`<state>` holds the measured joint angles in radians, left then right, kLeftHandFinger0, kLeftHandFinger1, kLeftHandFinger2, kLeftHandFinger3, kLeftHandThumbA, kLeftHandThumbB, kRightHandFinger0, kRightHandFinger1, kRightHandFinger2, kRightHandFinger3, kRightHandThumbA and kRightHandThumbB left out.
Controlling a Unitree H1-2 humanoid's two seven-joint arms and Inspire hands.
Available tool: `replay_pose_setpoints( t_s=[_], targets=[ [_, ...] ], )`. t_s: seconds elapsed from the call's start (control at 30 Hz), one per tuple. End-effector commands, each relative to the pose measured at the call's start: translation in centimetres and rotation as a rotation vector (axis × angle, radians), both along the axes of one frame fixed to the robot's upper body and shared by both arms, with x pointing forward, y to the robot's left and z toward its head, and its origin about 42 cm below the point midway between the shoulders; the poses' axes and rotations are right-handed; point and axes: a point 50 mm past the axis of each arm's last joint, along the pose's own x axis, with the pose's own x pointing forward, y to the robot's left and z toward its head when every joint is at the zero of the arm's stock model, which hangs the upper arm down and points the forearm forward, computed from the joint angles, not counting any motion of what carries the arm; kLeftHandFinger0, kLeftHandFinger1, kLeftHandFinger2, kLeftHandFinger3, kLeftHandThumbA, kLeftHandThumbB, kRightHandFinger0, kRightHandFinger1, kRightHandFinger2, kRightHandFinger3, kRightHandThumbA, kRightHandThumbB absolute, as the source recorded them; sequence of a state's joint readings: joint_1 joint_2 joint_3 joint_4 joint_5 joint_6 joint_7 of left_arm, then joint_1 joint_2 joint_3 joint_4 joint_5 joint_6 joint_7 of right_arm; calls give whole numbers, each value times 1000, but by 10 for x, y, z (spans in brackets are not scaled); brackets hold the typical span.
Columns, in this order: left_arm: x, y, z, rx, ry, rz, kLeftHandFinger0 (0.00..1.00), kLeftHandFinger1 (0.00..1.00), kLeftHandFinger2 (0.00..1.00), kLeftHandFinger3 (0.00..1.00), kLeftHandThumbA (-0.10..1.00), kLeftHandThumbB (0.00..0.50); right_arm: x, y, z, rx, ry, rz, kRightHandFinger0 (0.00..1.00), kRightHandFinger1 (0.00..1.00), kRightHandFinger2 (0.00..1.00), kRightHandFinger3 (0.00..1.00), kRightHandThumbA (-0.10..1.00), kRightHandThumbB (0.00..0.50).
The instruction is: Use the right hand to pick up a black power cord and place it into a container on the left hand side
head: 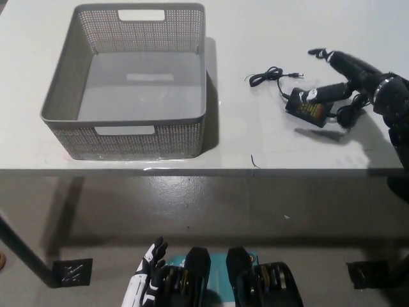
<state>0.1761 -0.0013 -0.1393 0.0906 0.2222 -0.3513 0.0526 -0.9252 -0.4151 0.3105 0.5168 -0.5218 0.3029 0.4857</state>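
Note:
A black power cord lies on the white table (275, 141) at the right: its adapter brick (308, 107) with a thin coiled lead (267, 77) running left. My black right hand (345, 78) hovers over the brick's right end, fingers spread and open, the thumb still well above the brick. The grey perforated basket (128, 125) stands on the table's left, with nothing inside. My white left hand (146, 276) hangs low at the bottom, below the table edge.
The table's front edge (192, 170) runs across the middle of the picture, with floor below. A table leg foot (71, 272) shows at lower left. Bare tabletop separates basket and cord.

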Motion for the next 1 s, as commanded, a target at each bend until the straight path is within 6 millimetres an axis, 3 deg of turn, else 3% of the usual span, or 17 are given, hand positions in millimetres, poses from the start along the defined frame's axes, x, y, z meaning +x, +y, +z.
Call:
replay_pose_setpoints(
  t_s=[0.0,0.33,0.97],
  targets=[
    [3,0,9,-8,-59,-10,1000,1000,1000,1000,1000,7,5,-2,26,-12,18,8,1000,1000,1000,1000,926,500],
    [2,0,8,-8,-61,-12,1000,1000,1000,1000,1000,0,11,0,0,-25,70,11,1000,1000,1000,1000,954,500],
    [5,-2,9,-5,-71,-24,1000,1000,1000,1000,1000,7,18,-1,15,-43,44,5,1000,1000,1000,1000,913,500]
  ],
)
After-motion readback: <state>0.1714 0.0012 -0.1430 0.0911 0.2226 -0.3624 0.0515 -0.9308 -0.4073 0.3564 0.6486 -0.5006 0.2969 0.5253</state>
